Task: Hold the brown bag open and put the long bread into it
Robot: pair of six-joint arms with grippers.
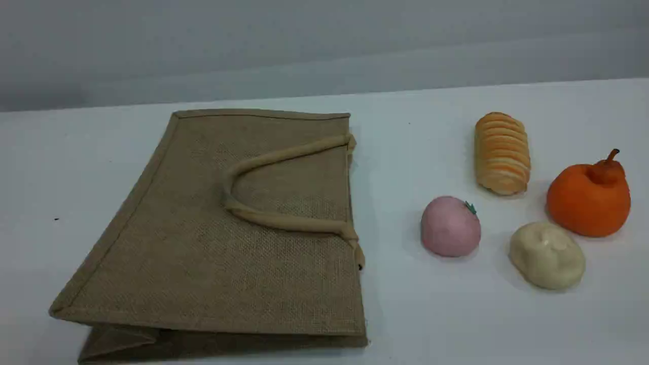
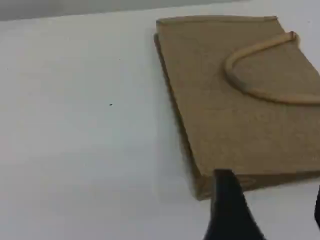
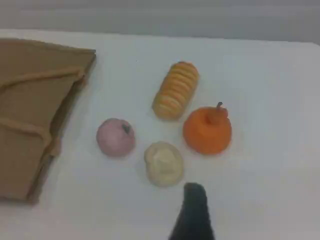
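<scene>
Both jaws hang empty above flat brown bag (image 1: pixel 213 238) and long bread (image 1: pixel 502 153).

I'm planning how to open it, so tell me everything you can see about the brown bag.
The brown bag is a large tan woven tote, jute by the look of it, lying flat and closed on the white table. Its mouth edge faces right, toward the food items, none of which touch it. A lighter beige padded loop handle lies folded back across its upper face. Stitched seams run along the edges, and a side fold shows at the near edge. No gripper touches it.
</scene>
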